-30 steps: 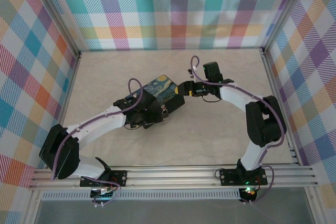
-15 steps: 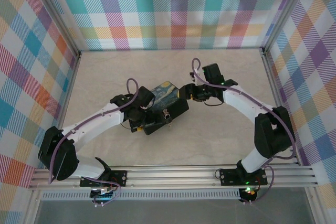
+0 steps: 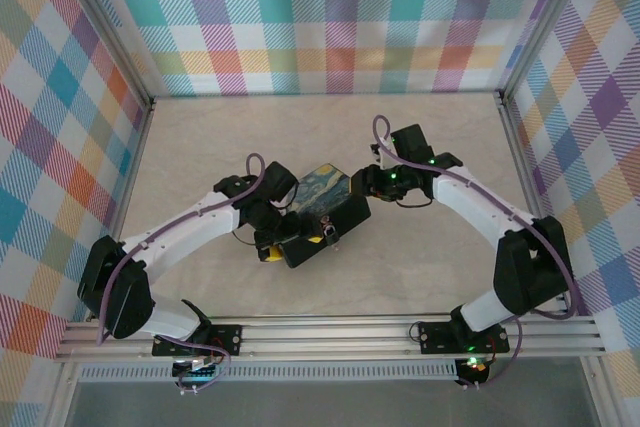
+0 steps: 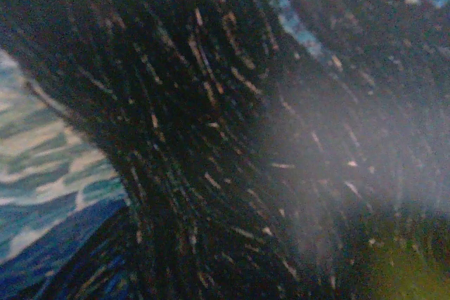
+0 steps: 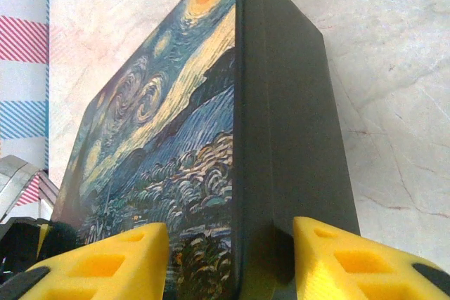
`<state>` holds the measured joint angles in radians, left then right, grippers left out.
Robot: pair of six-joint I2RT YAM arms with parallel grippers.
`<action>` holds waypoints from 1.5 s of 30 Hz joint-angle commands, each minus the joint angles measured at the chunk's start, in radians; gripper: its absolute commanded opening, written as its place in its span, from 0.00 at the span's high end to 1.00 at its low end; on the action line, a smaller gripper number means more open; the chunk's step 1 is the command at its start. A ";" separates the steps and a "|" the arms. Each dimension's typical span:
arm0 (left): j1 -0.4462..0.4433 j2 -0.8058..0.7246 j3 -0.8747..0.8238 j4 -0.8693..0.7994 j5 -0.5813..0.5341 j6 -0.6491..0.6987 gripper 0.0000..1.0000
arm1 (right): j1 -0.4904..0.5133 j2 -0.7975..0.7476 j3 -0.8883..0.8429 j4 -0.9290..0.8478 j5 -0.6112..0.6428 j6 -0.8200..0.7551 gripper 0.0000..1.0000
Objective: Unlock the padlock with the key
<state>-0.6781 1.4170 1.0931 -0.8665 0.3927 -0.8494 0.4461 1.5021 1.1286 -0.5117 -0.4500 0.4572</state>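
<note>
The padlock (image 3: 328, 231) hangs on the painted tin's (image 3: 325, 192) near side, between my end effectors. My right end effector (image 5: 232, 261) straddles the tin's far corner, and my left end effector (image 3: 278, 237) holds the opposite end. I cannot tell whether the right one grips.

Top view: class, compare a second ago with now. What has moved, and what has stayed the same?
The left gripper carried the tin right and towards the near edge, turning it slightly; the padlock went with it. The right gripper followed, its fingers closing in astride the tin's far-right end. Unchanged: the left gripper's hold on the tin, the padlock on its side.
</note>
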 commanded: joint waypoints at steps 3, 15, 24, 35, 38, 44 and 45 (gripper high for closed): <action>0.030 -0.007 0.128 0.424 0.141 -0.061 0.06 | 0.090 -0.053 0.006 -0.197 -0.334 0.059 0.53; 0.110 -0.065 0.100 0.456 0.179 -0.090 0.06 | 0.090 -0.066 0.063 -0.222 -0.358 0.082 0.52; 0.131 -0.066 0.114 0.479 0.186 -0.106 0.06 | 0.090 -0.065 0.071 -0.228 -0.355 0.092 0.52; 0.181 -0.064 0.142 0.511 0.193 -0.117 0.06 | 0.090 -0.053 0.087 -0.226 -0.355 0.097 0.52; 0.195 -0.067 0.140 0.515 0.189 -0.119 0.06 | 0.089 -0.051 0.085 -0.223 -0.354 0.097 0.52; 0.233 -0.075 0.165 0.508 0.192 -0.114 0.06 | 0.089 -0.037 0.102 -0.246 -0.339 0.075 0.51; 0.236 -0.069 0.172 0.502 0.193 -0.108 0.06 | 0.089 -0.031 0.102 -0.247 -0.337 0.072 0.51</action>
<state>-0.4717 1.3514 1.1561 -0.8848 0.5159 -0.8974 0.4458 1.4612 1.2320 -0.5629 -0.4538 0.5121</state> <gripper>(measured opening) 0.943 0.490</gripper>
